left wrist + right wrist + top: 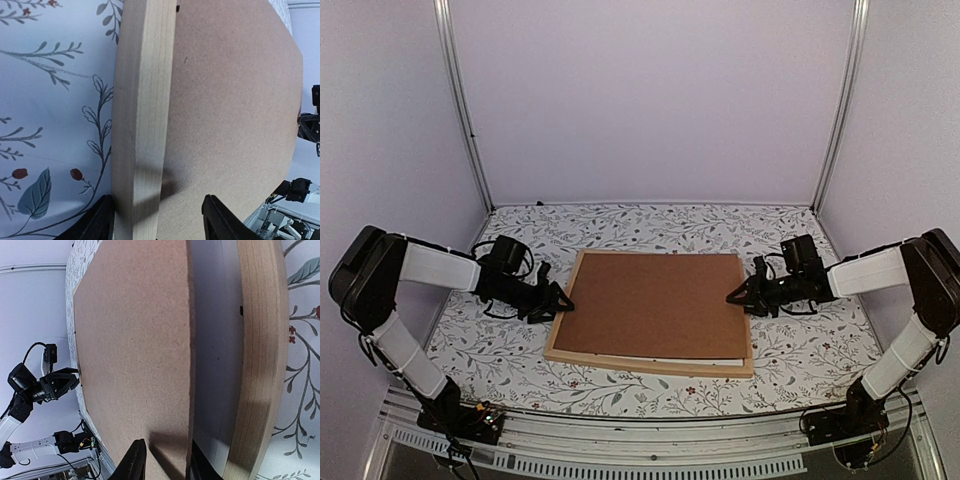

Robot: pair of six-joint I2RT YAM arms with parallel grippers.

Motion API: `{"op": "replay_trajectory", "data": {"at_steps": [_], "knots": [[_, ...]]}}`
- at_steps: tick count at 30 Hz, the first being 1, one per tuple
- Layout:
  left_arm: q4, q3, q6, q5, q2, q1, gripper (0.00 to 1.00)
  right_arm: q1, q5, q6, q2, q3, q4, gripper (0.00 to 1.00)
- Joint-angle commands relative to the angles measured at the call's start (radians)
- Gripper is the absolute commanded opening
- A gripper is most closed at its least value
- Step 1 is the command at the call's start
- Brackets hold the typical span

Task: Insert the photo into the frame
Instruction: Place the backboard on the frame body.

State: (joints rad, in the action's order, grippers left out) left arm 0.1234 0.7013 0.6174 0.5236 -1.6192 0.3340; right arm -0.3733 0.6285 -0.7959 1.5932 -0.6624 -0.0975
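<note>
- White-sleeved black left arm (pixel 435 268) reaches inward, wrist low; black two-finger left gripper (pixel 563 303) points right, jaws parted wide.
- Matching right arm (pixel 865 272) mirrors it; right gripper (pixel 733 297) points left, jaws slightly apart.

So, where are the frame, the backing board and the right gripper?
frame (pixel 620 361), top view, near wooden bar
backing board (pixel 655 305), top view, middle of its face
right gripper (pixel 734 297), top view, between its fingertips

You're in a lab booth: plain white walls (pixel 650 100), aluminium posts (pixel 462 100) left and right, floral tablecloth (pixel 660 225), slotted rail (pixel 620 466) near.
</note>
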Motion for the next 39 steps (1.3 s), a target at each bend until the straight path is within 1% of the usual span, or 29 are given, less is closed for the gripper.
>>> {"op": "replay_trajectory", "data": {"at_steps": [1,15,32,39], "knots": [[0.000,0.026,-0.012,-0.013,-0.007,0.026,0.63,-0.023,0.006,0.019,0.005,-0.058,0.028,0.27],[0.016,0.027,-0.018,-0.072,-0.004,0.051,0.63,-0.059,0.065,-0.028,-0.012,-0.121,0.052,0.29],[0.030,0.030,-0.019,-0.114,0.007,0.053,0.63,-0.063,0.057,0.052,-0.019,-0.146,0.215,0.30],[0.034,0.032,-0.021,-0.116,0.008,0.053,0.63,-0.064,0.048,0.069,0.017,-0.175,0.204,0.30]]}}
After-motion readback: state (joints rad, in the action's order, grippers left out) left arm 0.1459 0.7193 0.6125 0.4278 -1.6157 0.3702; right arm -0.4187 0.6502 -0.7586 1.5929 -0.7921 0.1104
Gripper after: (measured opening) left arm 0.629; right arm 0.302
